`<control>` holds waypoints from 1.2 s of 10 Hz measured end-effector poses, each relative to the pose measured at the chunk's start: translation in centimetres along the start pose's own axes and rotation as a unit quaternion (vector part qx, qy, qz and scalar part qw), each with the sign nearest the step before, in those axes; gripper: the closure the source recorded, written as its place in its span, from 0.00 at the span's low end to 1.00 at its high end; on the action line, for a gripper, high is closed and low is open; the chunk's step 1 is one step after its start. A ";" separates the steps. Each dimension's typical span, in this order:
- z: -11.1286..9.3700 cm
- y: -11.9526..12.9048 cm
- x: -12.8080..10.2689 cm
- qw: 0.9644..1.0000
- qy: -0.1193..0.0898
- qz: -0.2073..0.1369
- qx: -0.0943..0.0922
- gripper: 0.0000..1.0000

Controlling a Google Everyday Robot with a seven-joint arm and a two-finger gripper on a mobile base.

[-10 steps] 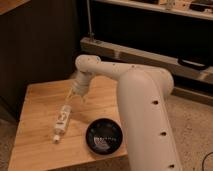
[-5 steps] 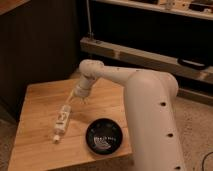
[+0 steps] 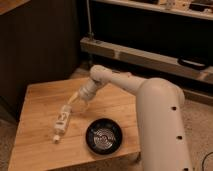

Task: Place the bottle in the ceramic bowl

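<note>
The white bottle [image 3: 61, 122] lies on its side on the left part of the wooden table [image 3: 40, 95], with its cap end pointing toward the front edge. The black ceramic bowl [image 3: 103, 136], with pale swirl lines inside, sits to the right of the bottle near the table's front edge. My gripper [image 3: 73, 102] reaches down from the white arm [image 3: 150, 100] and is at the bottle's upper, far end. I cannot tell whether it touches or holds the bottle. The bottle is outside the bowl.
The table's front and left edges are close to the bottle and bowl. My large white arm body stands at the table's right side. A dark cabinet [image 3: 45, 45] and a metal shelf rail [image 3: 145, 55] lie behind the table.
My arm's wrist has shifted a little to the right and the gripper has come slightly lower toward the bottle's far end. The bottle and bowl have hardly moved.
</note>
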 end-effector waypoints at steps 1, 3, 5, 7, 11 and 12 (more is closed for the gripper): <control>0.2 0.3 0.0 1.000 0.004 -0.004 0.001 0.35; 0.3 1.0 -0.1 1.000 0.009 -0.012 0.003 0.35; 0.6 1.5 -0.1 1.000 0.013 -0.017 0.005 0.35; 1.0 1.5 0.0 1.000 0.017 -0.018 0.010 0.35; 2.2 1.6 -0.1 1.000 0.015 -0.023 0.013 0.35; 2.5 1.8 -0.3 0.999 0.015 -0.029 0.011 0.35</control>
